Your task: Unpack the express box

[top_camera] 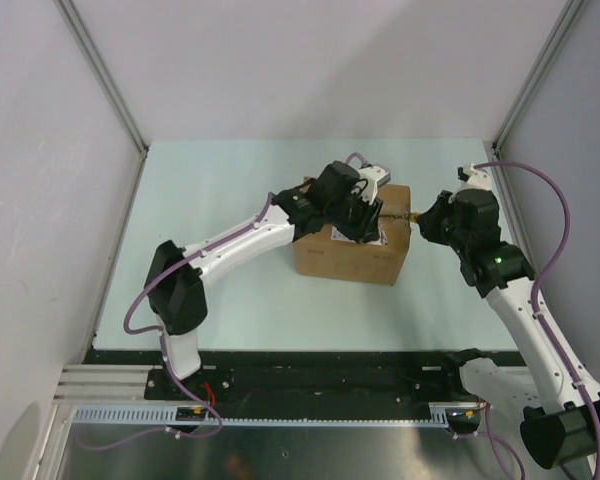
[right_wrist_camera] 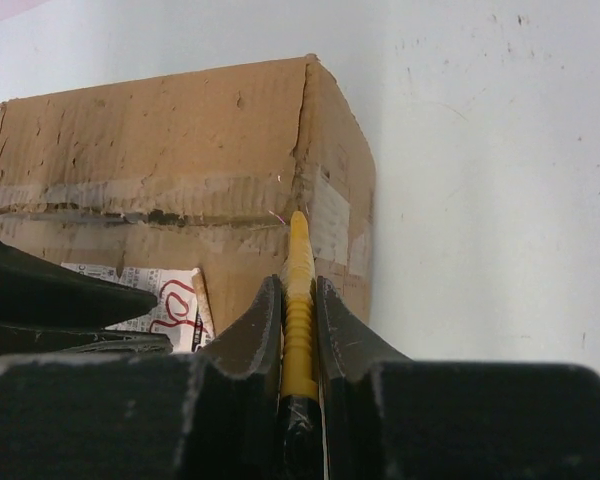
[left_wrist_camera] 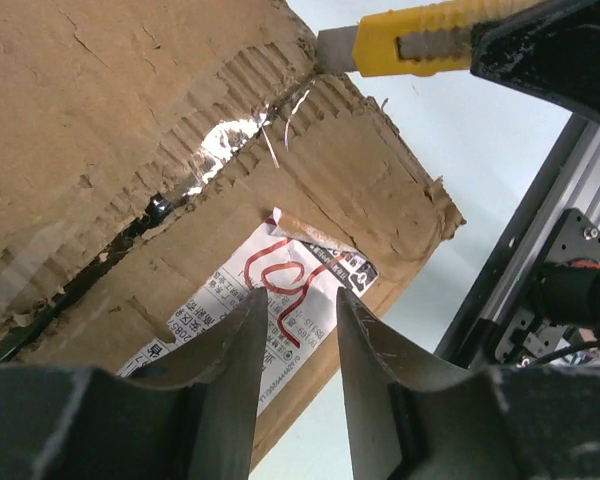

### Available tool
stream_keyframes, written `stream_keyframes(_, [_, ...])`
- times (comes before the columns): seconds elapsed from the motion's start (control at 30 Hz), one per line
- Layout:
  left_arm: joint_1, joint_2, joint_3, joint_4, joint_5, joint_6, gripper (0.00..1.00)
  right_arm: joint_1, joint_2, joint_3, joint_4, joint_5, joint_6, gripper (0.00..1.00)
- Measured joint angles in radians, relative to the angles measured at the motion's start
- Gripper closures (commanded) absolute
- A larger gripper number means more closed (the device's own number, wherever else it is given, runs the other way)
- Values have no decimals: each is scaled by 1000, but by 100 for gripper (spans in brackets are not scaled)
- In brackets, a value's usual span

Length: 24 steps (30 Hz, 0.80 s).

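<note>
The express box (top_camera: 348, 258) stands on the pale green table (top_camera: 210, 200). It is directly below the left fingers (left_wrist_camera: 242, 345) and just ahead of the right fingers (right_wrist_camera: 263, 322). Its top flaps lie closed.

The left fingers hang over the top of the box with only a narrow gap between them, and they hold nothing. Below this gap is the white label (left_wrist_camera: 225, 300), which has printed text and a red scribble on it. Whether the fingertips touch the cardboard, I cannot tell.

Beyond the left fingers the seam (left_wrist_camera: 170, 205) between the flaps runs across the top. It is covered with clear tape (left_wrist_camera: 220, 140), its edges are ragged, and a dark slit shows along part of it.

The right fingers are pressed together on the yellow utility knife (right_wrist_camera: 299, 255), which they grip by its handle. The knife points straight forward from them, towards the side of the box. Its front end meets the box at the upper edge, where the seam ends and the tape folds down over the side. In the left wrist view the grey metal end of the knife sits just at this place. How far the blade enters the cardboard is not visible.
</note>
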<state>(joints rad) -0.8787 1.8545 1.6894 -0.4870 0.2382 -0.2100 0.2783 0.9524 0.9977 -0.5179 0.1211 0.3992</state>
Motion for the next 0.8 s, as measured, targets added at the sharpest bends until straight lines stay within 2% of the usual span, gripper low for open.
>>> stream_keyframes(0.53, [-1,-20,-52,59,-37,-68,61,-19,-146,-1,-132,-115,-60,100])
stream_keyframes(0.8, [-1,-30,-80,86,-45,-76,62,-26,-136,-1,-80,-77,-43,100])
